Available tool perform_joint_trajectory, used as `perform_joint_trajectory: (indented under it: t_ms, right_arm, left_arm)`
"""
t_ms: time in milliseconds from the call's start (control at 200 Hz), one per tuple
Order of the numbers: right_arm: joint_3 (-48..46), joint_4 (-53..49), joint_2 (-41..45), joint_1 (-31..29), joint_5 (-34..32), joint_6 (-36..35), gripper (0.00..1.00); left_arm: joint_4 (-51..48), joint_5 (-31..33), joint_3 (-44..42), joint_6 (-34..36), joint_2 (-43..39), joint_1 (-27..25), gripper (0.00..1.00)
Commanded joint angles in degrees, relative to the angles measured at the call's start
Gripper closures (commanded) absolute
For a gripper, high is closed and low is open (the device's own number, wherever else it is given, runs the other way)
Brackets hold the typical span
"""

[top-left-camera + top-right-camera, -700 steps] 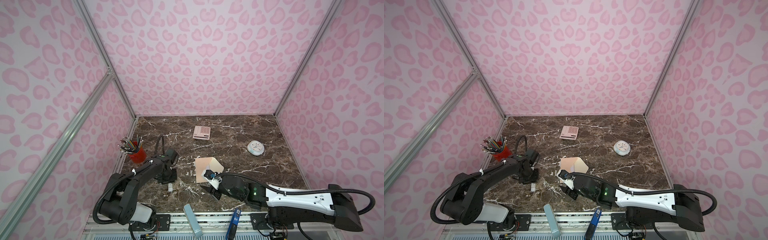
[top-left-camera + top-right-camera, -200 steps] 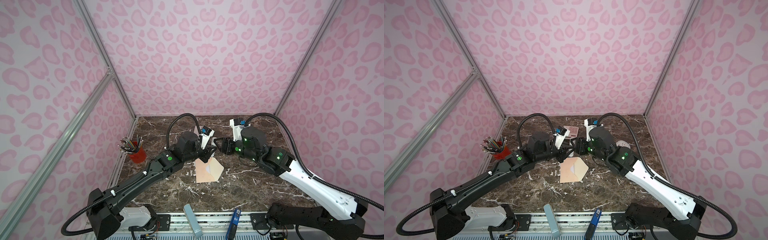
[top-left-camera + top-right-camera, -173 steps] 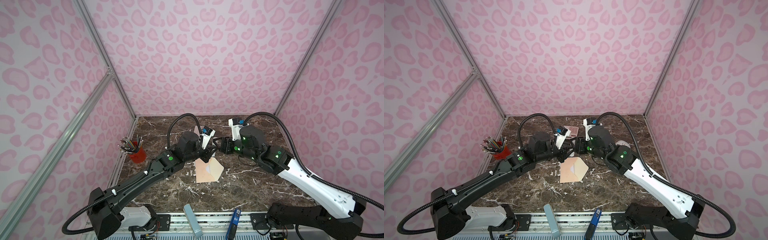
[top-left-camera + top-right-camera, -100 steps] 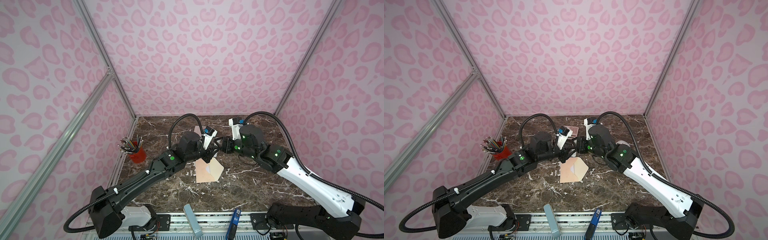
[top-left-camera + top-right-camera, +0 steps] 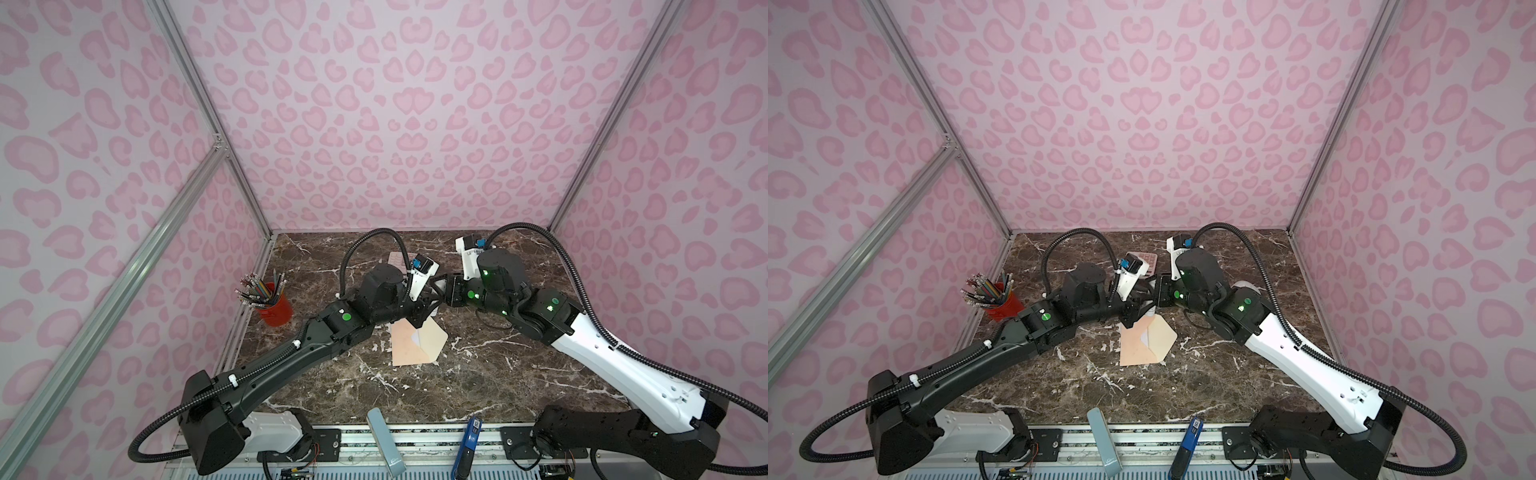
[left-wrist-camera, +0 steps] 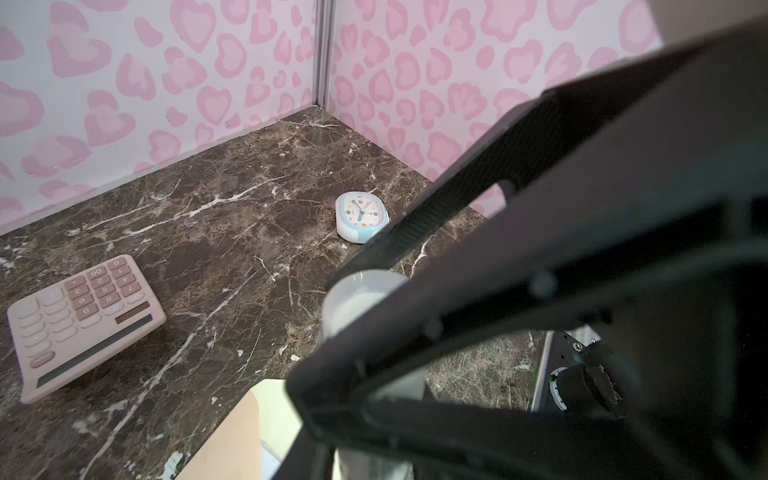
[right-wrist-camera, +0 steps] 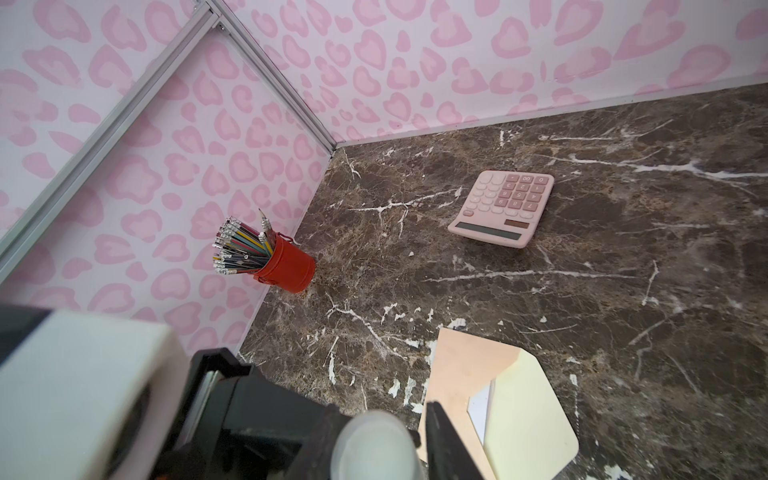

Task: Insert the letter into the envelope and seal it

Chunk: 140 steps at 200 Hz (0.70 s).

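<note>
The peach-tan envelope lies flat mid-table in both top views, its cream flap open. A white corner of the letter shows in its mouth. Above the envelope's far end the two grippers meet. My left gripper is shut on a white translucent tube, which stands up out of it. My right gripper faces it from the other side. Its black fingers are closing on either side of the tube's rounded end.
A pink calculator lies behind the grippers. A small white-and-blue clock sits toward the back right. A red cup of pencils stands by the left wall. A grey-blue bar and a blue tool rest on the front rail.
Over the last second the right gripper's jaws narrowed around the tube's end while both arms barely moved. Earlier, both arms were low near the table's front.
</note>
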State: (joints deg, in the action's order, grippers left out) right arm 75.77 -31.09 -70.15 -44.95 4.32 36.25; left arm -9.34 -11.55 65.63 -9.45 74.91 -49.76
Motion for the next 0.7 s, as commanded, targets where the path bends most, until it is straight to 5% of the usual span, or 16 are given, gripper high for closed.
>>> perform_joint_trajectory:
  t_ms: [0, 695]
  right_arm:
    - [-0.06, 1.85, 0.27, 0.04, -0.72, -0.25, 0.67]
    - [3.82, -0.97, -1.38, 0.17, -0.80, -1.74, 0.82]
  left_arm:
    - [1.90, -0.53, 0.73, 0.56, 0.37, -0.25, 0.71]
    - [-0.23, 2.65, -0.13, 2.16, 0.58, -0.52, 0.81]
